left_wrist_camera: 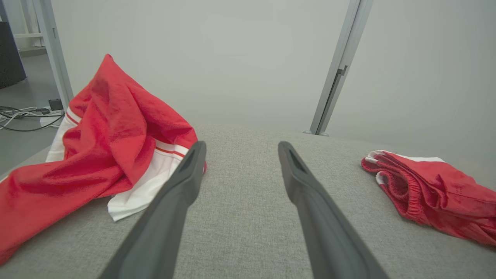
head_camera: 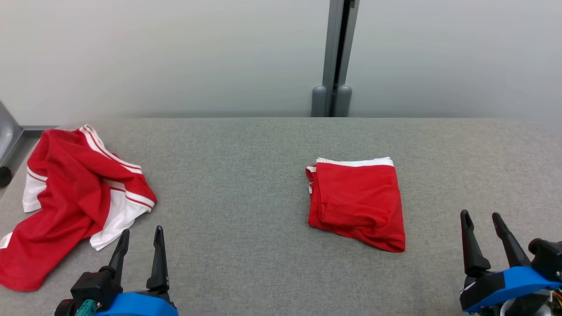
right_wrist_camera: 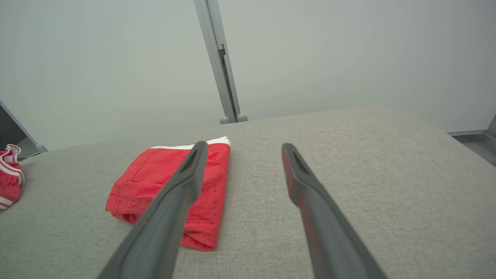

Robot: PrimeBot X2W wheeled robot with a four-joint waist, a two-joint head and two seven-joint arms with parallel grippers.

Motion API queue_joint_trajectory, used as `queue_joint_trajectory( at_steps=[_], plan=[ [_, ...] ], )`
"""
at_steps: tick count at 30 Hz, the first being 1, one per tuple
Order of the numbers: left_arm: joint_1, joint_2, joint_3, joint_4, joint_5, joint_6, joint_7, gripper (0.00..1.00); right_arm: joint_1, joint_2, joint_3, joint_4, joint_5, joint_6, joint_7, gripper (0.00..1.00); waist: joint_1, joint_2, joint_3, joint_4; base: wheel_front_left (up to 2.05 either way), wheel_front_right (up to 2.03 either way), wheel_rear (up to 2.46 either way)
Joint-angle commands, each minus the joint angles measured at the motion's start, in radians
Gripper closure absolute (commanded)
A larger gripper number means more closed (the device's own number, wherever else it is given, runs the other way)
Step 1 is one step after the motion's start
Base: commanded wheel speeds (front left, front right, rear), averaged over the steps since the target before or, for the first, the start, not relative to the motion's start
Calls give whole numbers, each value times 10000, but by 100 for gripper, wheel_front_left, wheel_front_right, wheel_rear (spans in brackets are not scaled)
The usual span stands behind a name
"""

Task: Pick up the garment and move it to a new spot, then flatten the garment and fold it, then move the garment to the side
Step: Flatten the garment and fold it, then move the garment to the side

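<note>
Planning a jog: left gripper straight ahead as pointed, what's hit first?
Likely the crumpled garment: its white hem sits just ahead of one finger of the left gripper. Between the fingers, only bare table. Depth unclear.

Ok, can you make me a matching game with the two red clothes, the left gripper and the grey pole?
Things:
1. crumpled garment
2. folded garment
3. left gripper
4. grey pole

States:
A. standing upright behind the table
B. lying neat, right of the middle
C. open, holding nothing
D. bunched up near the left edge

Pairs: 1-D, 2-B, 3-C, 4-A.
</note>
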Motion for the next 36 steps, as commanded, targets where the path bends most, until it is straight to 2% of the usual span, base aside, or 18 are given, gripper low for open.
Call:
queue_joint_trajectory(
  at_steps=[1,9,19,31,36],
  plan=[
    [50,61,11,50,2,15,-29,0,168,1,68,69,17,1,-138,0,1,1,-105,-115,0,0,0],
    [203,81,156,203,8,38,-29,0,250,2,426,440,-267,1,-715,0,1,1,-245,-330,0,0,0],
    [242,-1,121,229,27,27,-28,0,208,1,539,770,-303,1,-747,0,1,1,-260,-361,0,0,0],
    [133,11,24,173,-3,8,-28,0,-81,0,683,889,-125,1,-313,0,1,1,-191,-160,0,0,0],
    [-51,3,-53,71,-16,2,-28,0,-618,-4,648,881,-216,1,594,0,1,1,3,11,0,0,0]
  ],
)
